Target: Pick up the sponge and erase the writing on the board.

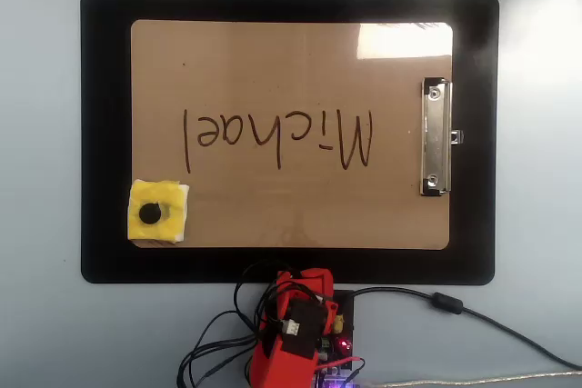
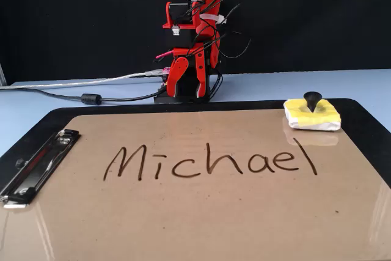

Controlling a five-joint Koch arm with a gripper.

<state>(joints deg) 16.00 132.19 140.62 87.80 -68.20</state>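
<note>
Erasing station, arm folded at rest

Mat [image 1: 105,134], black, underlies the board to frame the work; we log the board [image 1: 291,215], laid flat so the writing [image 1: 277,140] faces up, untouched; the arm [image 2: 194,41], folded at its base near the board's edge; the gripper [image 2: 188,84] pointing down, empty, though we cannot tell its opening; the sponge [image 1: 159,213] on the board's corner, within reach.

Hobby robotics bench setup: pale blue tabletop [image 1: 41,134], large black rectangular mat [image 1: 105,134], black backdrop curtain [image 2: 73,16], loose grey and black cables [image 2: 73,87] around the arm's base.
</note>
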